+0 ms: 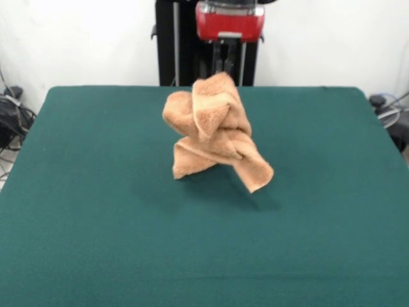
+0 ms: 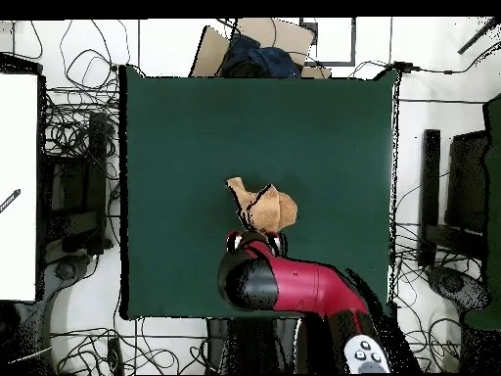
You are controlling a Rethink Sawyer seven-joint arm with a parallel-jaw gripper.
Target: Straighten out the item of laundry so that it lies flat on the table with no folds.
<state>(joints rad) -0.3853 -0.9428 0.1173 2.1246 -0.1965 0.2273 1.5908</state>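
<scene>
Towel bunched and hanging above the green tabletop

The orange-tan terry towel (image 1: 214, 131) hangs twisted from the claw (image 1: 225, 67) above the tabletop's (image 1: 96, 211) middle, its folds knotted together, lower corners dangling over a faint shadow.

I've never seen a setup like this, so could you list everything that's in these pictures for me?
towel: one, orange-tan, bunched and twisted, hanging lifted above the middle of the table, its lower corners dangling.
table: one, dark green top, filling most of the front view.
cables: many, black, tangled on the white floor around the table.
cardboard box: one, brown, holding dark cloth, beyond the table's edge opposite the robot.
arm: one, red and black, reaching over the table.
gripper: one, dark, holding the towel's top.
</scene>
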